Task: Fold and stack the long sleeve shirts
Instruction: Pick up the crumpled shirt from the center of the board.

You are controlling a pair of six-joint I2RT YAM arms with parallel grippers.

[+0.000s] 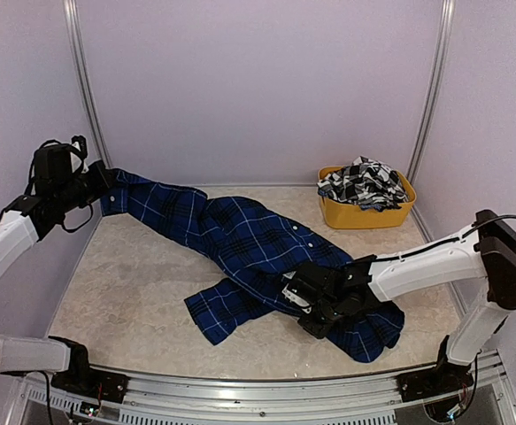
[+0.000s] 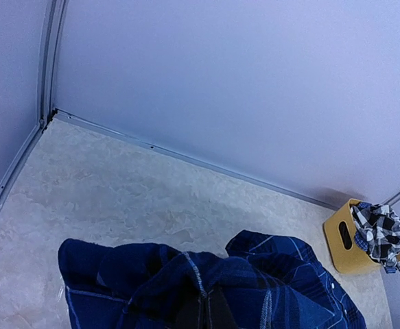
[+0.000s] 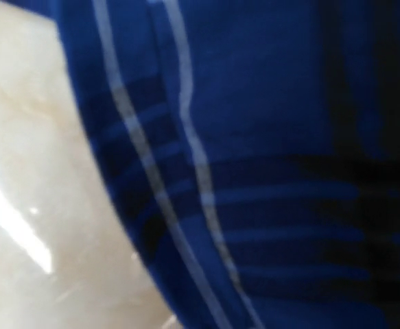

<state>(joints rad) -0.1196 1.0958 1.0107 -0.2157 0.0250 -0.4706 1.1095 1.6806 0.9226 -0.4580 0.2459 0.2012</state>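
Observation:
The royal blue plaid shirt [image 1: 240,239] lies stretched diagonally from the far left to the near right of the table. My left gripper [image 1: 104,184] is shut on one end of it at the far left, holding it raised high. In the left wrist view the cloth [image 2: 268,288] bunches over the closed gripper [image 2: 210,312]. My right gripper [image 1: 315,305] sits low on the shirt's near right part. The right wrist view is filled by blue cloth [image 3: 268,164] that hides the fingers, and the gripper seems shut on it. The black-and-white checked shirt [image 1: 364,184] lies crumpled in the tub.
The yellow plastic tub [image 1: 364,215] stands at the far right by the back wall, and also shows in the left wrist view [image 2: 347,240]. Purple walls and metal rails enclose the table. Bare marble tabletop [image 1: 125,283] lies at the near left.

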